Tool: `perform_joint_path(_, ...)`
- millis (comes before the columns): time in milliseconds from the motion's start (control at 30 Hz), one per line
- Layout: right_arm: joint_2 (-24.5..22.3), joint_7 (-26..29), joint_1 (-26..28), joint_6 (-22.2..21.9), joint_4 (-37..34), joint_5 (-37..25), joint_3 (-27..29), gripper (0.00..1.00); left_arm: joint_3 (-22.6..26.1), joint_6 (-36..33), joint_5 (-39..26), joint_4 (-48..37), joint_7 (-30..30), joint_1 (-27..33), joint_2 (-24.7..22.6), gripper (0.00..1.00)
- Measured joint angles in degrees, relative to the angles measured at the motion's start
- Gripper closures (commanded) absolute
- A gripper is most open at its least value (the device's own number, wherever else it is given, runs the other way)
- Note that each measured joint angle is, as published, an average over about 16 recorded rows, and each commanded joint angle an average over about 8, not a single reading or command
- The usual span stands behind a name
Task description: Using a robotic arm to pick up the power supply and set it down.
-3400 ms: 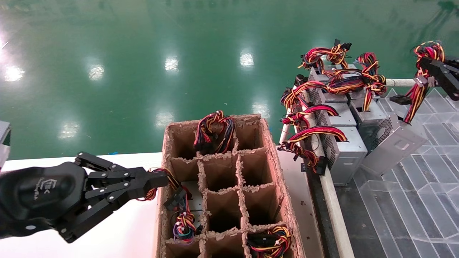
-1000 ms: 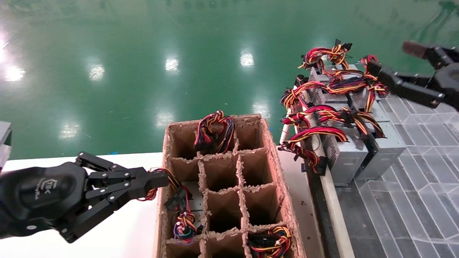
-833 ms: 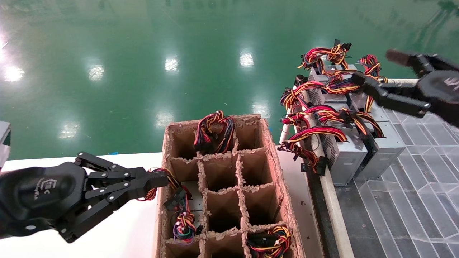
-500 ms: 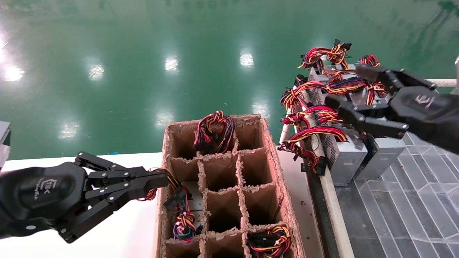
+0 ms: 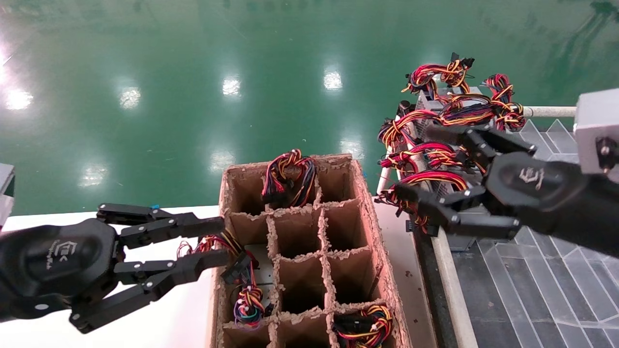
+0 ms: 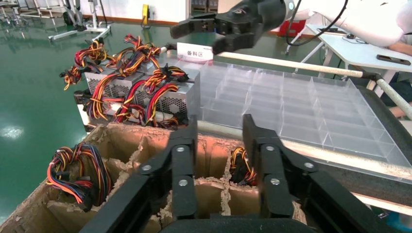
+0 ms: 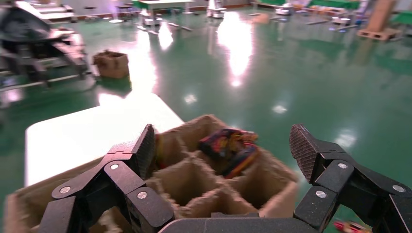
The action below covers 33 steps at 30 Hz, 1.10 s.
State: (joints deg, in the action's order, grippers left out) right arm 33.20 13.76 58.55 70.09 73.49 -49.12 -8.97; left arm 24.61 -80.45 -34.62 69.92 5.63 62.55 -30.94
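Several silver power supplies (image 5: 428,107) with red and yellow wire bundles (image 5: 452,72) stand in rows on the right. My right gripper (image 5: 416,162) hovers open over their near row and holds nothing. It faces the cardboard box (image 7: 214,182) in the right wrist view. My left gripper (image 5: 221,240) is open at the box's left wall (image 5: 220,295). Loose wires (image 5: 205,241) of the power supply (image 5: 261,273) in the left middle cell lie between its fingers. In the left wrist view the left gripper (image 6: 219,133) is open above the dividers.
The divided cardboard box (image 5: 338,193) sits on a white table (image 5: 159,314). More wire bundles show in the back cell (image 5: 290,176) and the near right cell (image 5: 362,328). A clear compartment tray (image 5: 556,290) lies to the right behind a white rail (image 5: 551,111).
My left gripper has opened and let go of the wires. My right gripper, open, has swung from the far right down and left over the near power supplies.
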Motion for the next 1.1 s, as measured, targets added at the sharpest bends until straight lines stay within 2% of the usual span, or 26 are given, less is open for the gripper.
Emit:
perform_joint_path(700,1.6,-2.7,2.7,13.9,0.1,6.4,-6.2,0.0,0.0,0.0,0.0,0.0,0.0,0.0,0.0,0.0)
perform_joint_path(1100,1.9,-3.2,3.2,16.5,0.1,7.8,-7.5,0.0,0.0,0.0,0.0,0.0,0.0,0.0,0.0,0.0)
